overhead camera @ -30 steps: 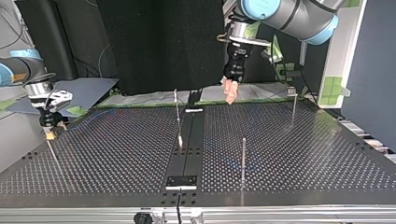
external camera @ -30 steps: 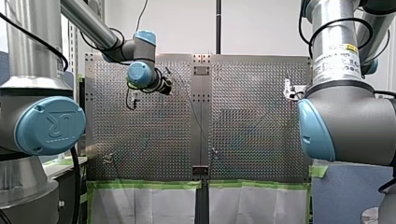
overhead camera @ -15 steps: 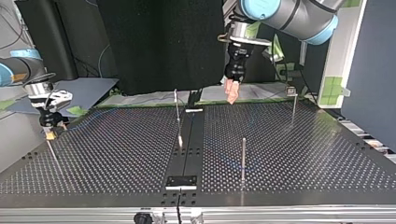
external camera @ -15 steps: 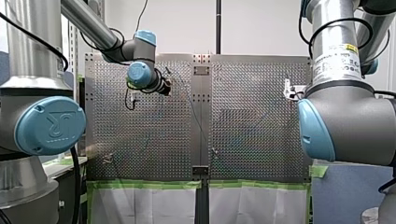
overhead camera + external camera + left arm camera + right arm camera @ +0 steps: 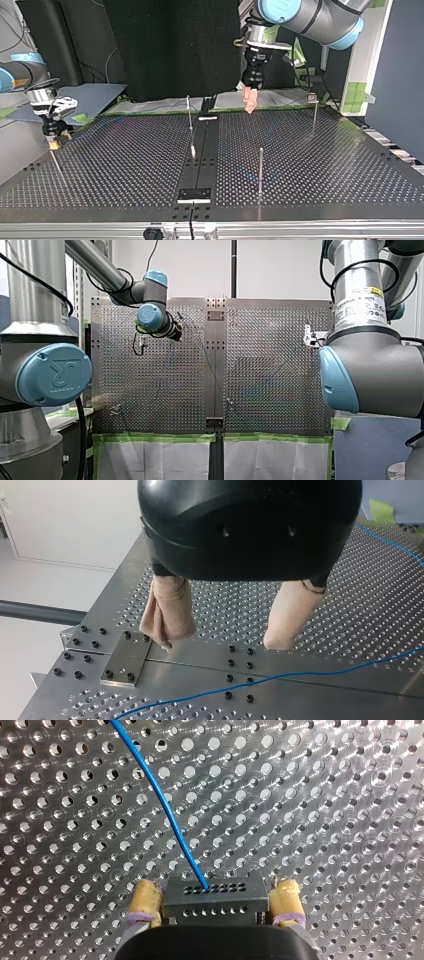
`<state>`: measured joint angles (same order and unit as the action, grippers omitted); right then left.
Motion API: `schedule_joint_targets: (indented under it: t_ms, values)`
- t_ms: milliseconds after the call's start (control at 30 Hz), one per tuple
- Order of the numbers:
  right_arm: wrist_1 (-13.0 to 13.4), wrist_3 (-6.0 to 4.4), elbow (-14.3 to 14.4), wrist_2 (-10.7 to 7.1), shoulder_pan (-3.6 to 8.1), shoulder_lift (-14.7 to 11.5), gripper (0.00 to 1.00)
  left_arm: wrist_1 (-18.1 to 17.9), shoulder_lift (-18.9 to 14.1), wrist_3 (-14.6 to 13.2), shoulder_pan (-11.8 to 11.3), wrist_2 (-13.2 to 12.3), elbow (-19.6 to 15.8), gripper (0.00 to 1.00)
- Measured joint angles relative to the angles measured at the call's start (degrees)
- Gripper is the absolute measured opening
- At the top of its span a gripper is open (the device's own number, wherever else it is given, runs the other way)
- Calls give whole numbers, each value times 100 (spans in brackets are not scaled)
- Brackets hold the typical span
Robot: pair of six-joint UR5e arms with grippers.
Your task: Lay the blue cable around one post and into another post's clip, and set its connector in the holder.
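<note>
As I read it, routing has not begun: this is the pick-up stage, with one end secured and the line itself not yet taken. My right gripper (image 5: 215,892) is closed, its yellow pads (image 5: 145,895) clamping the small black rectangular connector (image 5: 212,900), whose face carries rows of holes, low over the perforated metal table (image 5: 325,795). The thin blue cable (image 5: 172,825) leaves the connector's face and curves away across the table. In the left wrist view a slack stretch of it lies flat just ahead of my left gripper (image 5: 221,641), whose beige pads (image 5: 170,605) stand wide apart and hold nothing. Next, I judge, that gripper must descend, straddle the cable and close on it, so that it can be led round one of the slim upright metal posts (image 5: 260,167). The cable looks thin, limp and easy to miss.
</note>
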<state>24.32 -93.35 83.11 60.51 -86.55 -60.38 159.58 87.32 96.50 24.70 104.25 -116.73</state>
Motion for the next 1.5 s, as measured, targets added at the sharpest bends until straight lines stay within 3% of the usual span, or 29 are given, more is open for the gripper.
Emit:
schedule_joint_targets:
  t_ms: [1133,1500]
  values:
    - [0,0,0,0,0,0,100,-18,-1,55,16,38,-95,100]
    - [0,0,0,0,0,0,100,-290,-3,351,-78,-75,-403,100]
